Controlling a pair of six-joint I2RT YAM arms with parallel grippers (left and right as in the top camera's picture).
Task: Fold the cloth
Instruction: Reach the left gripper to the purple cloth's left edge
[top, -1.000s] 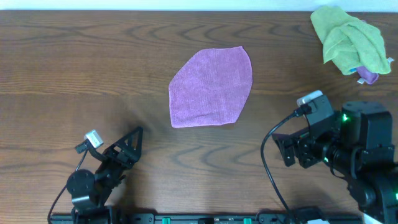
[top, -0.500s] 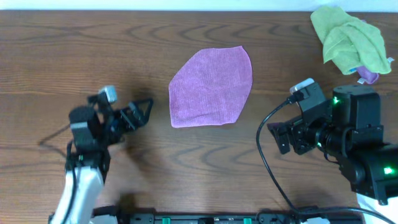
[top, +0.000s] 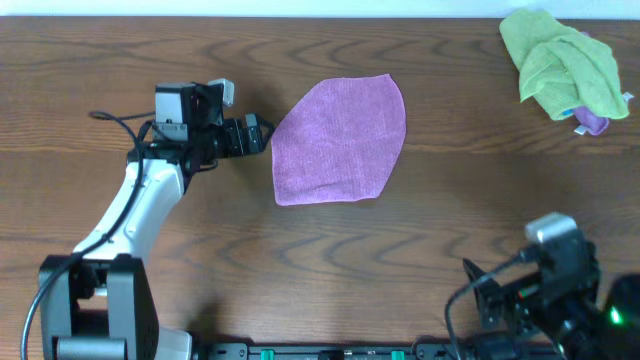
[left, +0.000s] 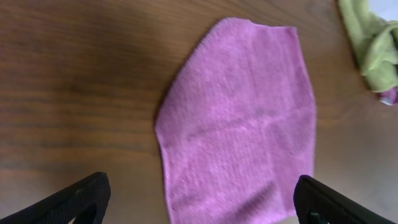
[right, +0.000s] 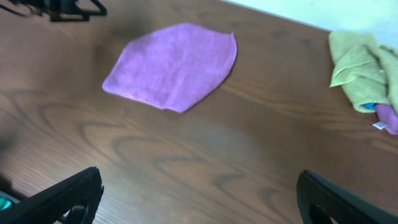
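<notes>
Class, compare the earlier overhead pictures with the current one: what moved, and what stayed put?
The left gripper swung out from the near edge to the cloth's left edge, open, holding nothing. The right gripper pulled back toward the near edge, also open. The cloth and green cloth stayed put.

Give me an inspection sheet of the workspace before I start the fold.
Surface: dark wood-grain table.
Job's things: purple cloth lies flat, unfolded, mid-table.
Clutter: lime-green cloth bunched at the far right corner, small purple item at its edge.
Grippers: left gripper open beside the cloth's left edge; right gripper open at the near right, away from it.
Cables: black cable by the left arm; second cable by the right arm; both off the cloth.
Surroundings: pale strip beyond the far edge; nothing else seen.
</notes>
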